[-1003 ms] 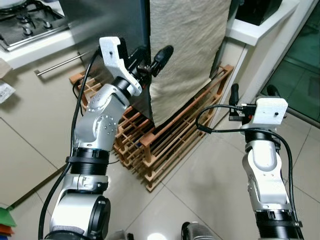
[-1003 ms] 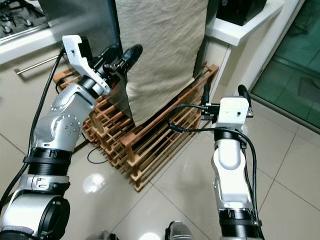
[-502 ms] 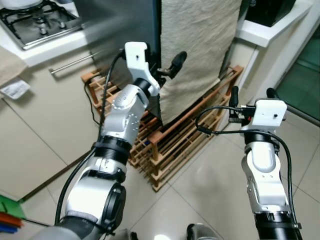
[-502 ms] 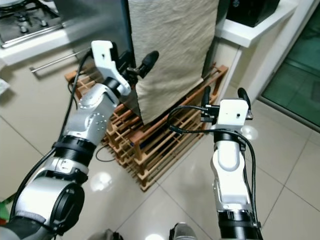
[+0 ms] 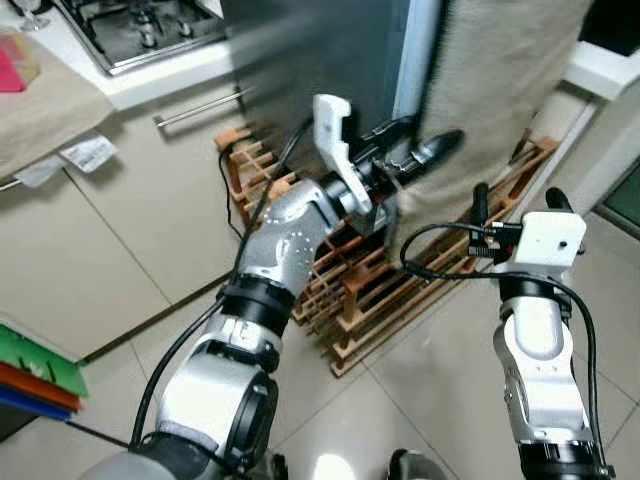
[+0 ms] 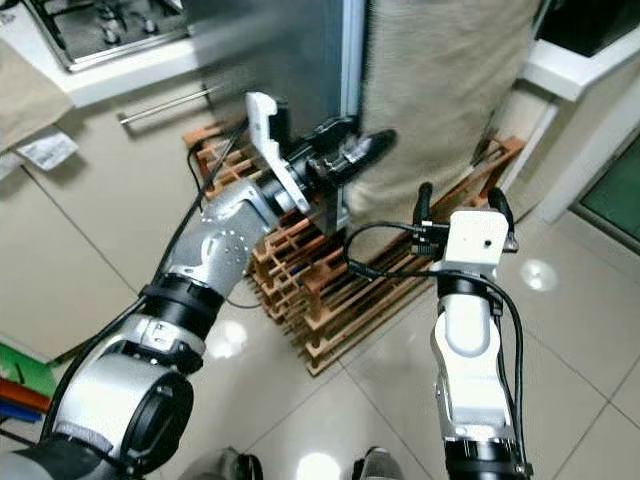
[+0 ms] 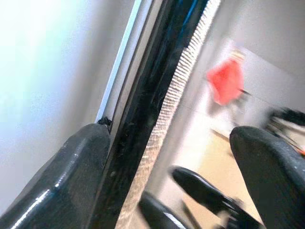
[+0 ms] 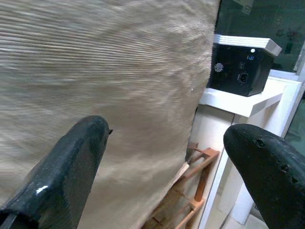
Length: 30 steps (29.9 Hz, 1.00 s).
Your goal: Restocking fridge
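The fridge's dark steel side fills the top centre, with a beige cloth hanging over its door, which is ajar. My left gripper is open and reaches to the door's edge. In the left wrist view one finger lies next to the black seal, and the other finger stands well clear of the edge. My right gripper is raised, open and holding nothing, facing the cloth from a short distance.
A wooden rack stands on the tiled floor under the fridge. A hob and a drawer handle are at the left. A white counter with a black appliance is at the right.
The camera has swung, so the whole scene shifted. My left arm has moved right with its fingers at the door's edge, swinging the door open. My right arm has moved a little.
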### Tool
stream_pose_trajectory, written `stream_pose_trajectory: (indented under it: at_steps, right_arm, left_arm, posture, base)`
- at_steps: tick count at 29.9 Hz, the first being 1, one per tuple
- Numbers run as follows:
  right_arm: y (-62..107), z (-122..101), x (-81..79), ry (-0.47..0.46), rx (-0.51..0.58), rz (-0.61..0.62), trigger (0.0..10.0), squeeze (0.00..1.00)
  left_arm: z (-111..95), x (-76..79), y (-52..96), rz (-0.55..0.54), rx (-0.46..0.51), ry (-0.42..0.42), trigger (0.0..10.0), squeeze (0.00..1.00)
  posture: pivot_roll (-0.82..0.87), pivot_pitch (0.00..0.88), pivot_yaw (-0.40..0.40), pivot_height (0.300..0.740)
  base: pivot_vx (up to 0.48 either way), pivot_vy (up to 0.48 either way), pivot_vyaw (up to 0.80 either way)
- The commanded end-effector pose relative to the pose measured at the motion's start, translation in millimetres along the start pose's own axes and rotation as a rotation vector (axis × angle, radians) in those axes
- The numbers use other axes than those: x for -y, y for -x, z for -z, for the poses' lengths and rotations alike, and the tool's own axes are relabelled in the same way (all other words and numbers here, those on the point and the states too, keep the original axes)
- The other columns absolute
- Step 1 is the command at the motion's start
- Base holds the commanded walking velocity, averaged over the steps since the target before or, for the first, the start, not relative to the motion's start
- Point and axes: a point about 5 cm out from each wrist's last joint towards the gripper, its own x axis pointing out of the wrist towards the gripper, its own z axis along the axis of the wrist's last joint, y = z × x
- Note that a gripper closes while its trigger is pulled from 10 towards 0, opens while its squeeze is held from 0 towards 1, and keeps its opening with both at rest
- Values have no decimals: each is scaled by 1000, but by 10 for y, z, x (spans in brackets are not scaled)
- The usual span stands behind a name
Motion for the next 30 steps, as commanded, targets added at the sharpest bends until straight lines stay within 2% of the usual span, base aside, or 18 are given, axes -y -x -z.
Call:
stream_pose_trajectory:
  at_steps: [1, 3, 6, 7, 8, 9, 10, 12, 14, 15, 16, 17, 19, 21, 22, 24, 28, 30]
  right_arm:
    - [14, -15, 45, 6, -2, 16, 10000, 0]
    - [11, -16, 39, 4, -4, 19, 10000, 0]
    - [21, -11, 24, 1, -8, 21, 10000, 0]
    - [42, -3, 13, -2, -17, 17, 10000, 0]
    - [153, 39, -11, 4, -46, -5, 10000, 0]
    - [153, 39, -11, 4, -46, -5, 10000, 0]
    - [353, 166, 45, 22, -121, 11, 10000, 0]
    - [535, 307, 144, 34, -209, 50, 10000, 0]
    - [811, 644, 376, 48, -405, 131, 10000, 0]
    - [811, 644, 376, 48, -405, 131, 10000, 0]
    - [975, 840, 508, 54, -522, 182, 10000, 0]
    - [1231, 1134, 659, 25, -716, 233, 10000, 0]
    - [1340, 1283, 709, -30, -812, 262, 10000, 0]
    - [1363, 1320, 726, -49, -832, 280, 10000, 0]
    - [1324, 1477, 583, -204, -957, 191, 10000, 0]
    - [1204, 1535, 432, -316, -1016, 113, 10000, 0]
    - [1083, 1539, 311, -351, -1030, 53, 10000, 0]
    - [996, 1545, 210, -372, -1029, 9, 10000, 0]
  left_arm:
    - [130, 251, -177, 144, -6, 67, 10000, 0]
    - [165, 338, -212, 207, -12, 108, 10000, 0]
    - [201, 353, -233, 204, -13, 126, 10000, 0]
    - [217, 355, -230, 206, -16, 135, 10000, 0]
    - [238, 360, -225, 203, -20, 147, 10000, 0]
    - [238, 360, -225, 203, -20, 147, 10000, 0]
    - [250, 365, -225, 193, -22, 153, 10000, 0]
    - [259, 368, -226, 186, -23, 156, 10000, 0]
    - [248, 369, -231, 181, -12, 166, 10000, 0]
    - [248, 369, -231, 181, -12, 166, 10000, 0]
    - [235, 369, -234, 180, -4, 172, 10000, 0]
    - [222, 370, -244, 178, 5, 177, 10000, 0]
    - [221, 384, -254, 183, 8, 182, 10000, 0]
    - [222, 394, -257, 188, 9, 185, 10000, 0]
    - [204, 434, -270, 209, 15, 192, 10000, 0]
    - [190, 451, -284, 213, 20, 194, 10000, 0]
    - [196, 431, -288, 194, 12, 183, 10000, 0]
    - [216, 369, -271, 142, 3, 175, 10000, 0]
  posture:
    - [-214, 117, 87, 723]
    - [-218, 117, 89, 723]
    - [-221, 116, 91, 723]
    - [-224, 117, 90, 723]
    - [-223, 115, 85, 723]
    - [-223, 115, 85, 723]
    - [-225, 114, 76, 723]
    - [-225, 115, 67, 723]
    - [-229, 113, 58, 723]
    - [-229, 113, 58, 723]
    - [-231, 112, 57, 723]
    - [-234, 110, 61, 723]
    - [-237, 109, 64, 723]
    - [-237, 109, 64, 723]
    - [-240, 105, 70, 723]
    - [-239, 101, 74, 723]
    - [-232, 95, 73, 723]
    - [-222, 88, 72, 723]
  base:
    - [0, 0, 0]
    - [0, 0, 0]
    - [0, 0, 0]
    - [0, 0, 0]
    - [0, 0, 0]
    - [0, 0, 0]
    - [0, 0, 0]
    - [0, 0, 0]
    - [0, 0, 0]
    - [0, 0, 0]
    - [0, 0, 0]
    - [0, 0, 0]
    - [0, 0, 0]
    - [0, 0, 0]
    - [0, 0, 0]
    - [0, 0, 0]
    - [0, 0, 0]
    - [0, 0, 0]
